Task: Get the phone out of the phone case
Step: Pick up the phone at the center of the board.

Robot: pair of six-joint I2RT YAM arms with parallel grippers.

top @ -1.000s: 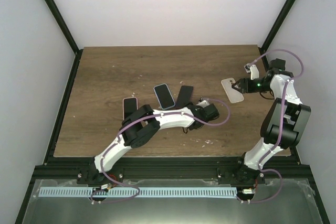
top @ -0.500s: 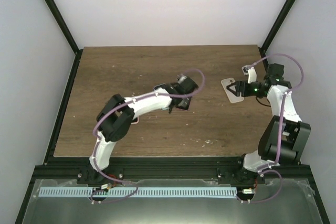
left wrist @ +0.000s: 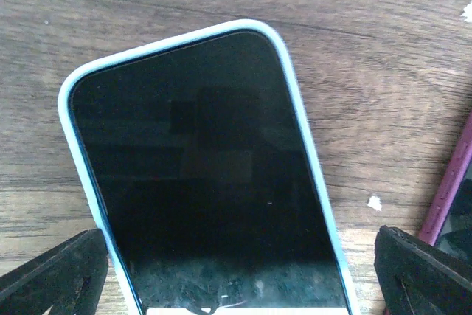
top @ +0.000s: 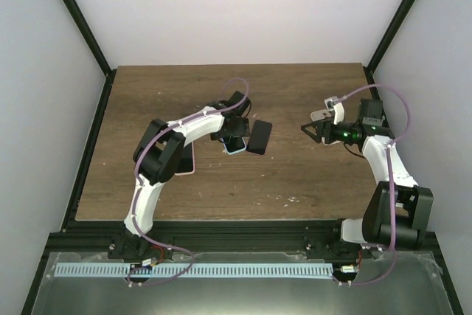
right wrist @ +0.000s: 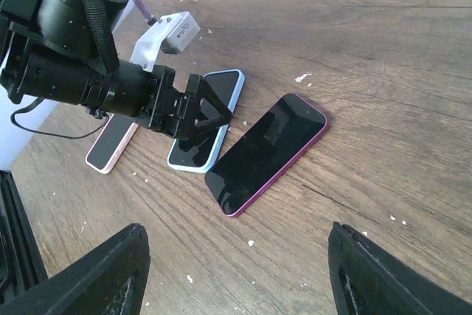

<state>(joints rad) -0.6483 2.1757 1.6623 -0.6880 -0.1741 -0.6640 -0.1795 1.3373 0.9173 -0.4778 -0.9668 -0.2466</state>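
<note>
The phone in its light blue phone case [left wrist: 199, 153] lies screen up on the wooden table. My left gripper [left wrist: 236, 271] hangs right over its middle, open, one finger [left wrist: 51, 274] at the case's left edge and the other [left wrist: 424, 271] clear of its right edge. From above, the left gripper [top: 230, 136] covers most of that phone [top: 234, 147]. My right gripper [top: 308, 129] hovers open to the right, facing the phones. Its wrist view shows the blue-cased phone [right wrist: 210, 134] under the left gripper [right wrist: 195, 112], with nothing between the right gripper's [right wrist: 236, 271] own fingers.
A magenta-cased phone [top: 259, 136] lies just right of the blue one, also in the wrist views [right wrist: 267, 153] [left wrist: 451, 197]. A pink-cased phone [right wrist: 110, 147] lies to the left, partly under the left arm. A clear empty case [top: 318, 116] shows beside the right gripper.
My left arm swung from the near side to over the blue-cased phone and its jaws opened wide. My right gripper moved left off the clear case, turned toward the phones and opened a little.
</note>
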